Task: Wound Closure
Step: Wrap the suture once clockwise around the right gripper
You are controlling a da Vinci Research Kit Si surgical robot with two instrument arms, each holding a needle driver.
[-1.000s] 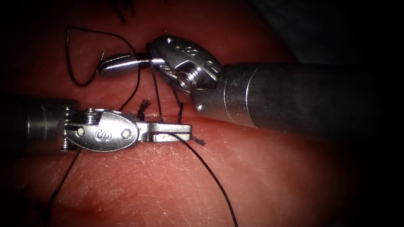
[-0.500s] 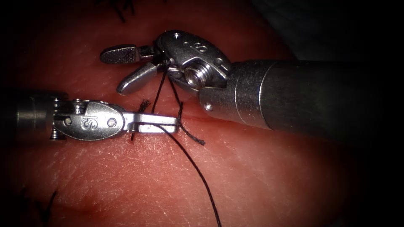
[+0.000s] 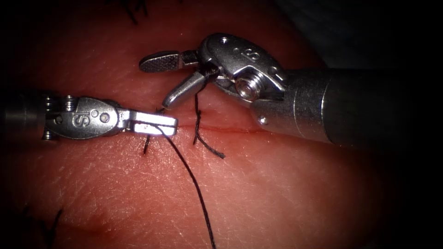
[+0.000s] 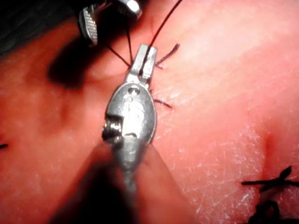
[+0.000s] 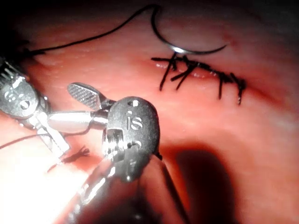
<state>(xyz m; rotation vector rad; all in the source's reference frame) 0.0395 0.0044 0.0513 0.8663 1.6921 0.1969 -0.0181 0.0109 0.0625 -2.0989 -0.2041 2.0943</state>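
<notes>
The left tool [image 3: 154,124] comes in from the left, its jaws shut on the dark thread [image 3: 194,184], which runs down toward the front edge. Its shut tips [image 4: 144,58] also show in the left wrist view. The right tool [image 3: 159,82] stands open above the cut [image 3: 230,129] and holds nothing. A thread strand [image 3: 197,115] rises from the tissue [image 3: 277,184] to the base of its jaws. The curved needle [image 5: 196,49] lies free on the tissue beside older stitches [image 5: 201,70], with no tool on it. The right tool [image 5: 70,108] appears open here too.
Short cut thread ends [image 3: 214,151] stick out beside the cut, and another end [image 3: 146,144] lies under the left jaws. The right tool's thick shaft [image 3: 350,110] covers the tissue at the right. More stitch ends [image 4: 273,182] lie behind the left tool.
The right tool's jaws, shut on the curved needle a second ago, have opened and the tool has drawn back to the right. The left tool moved left with its thread. The upper-left thread loop has gone.
</notes>
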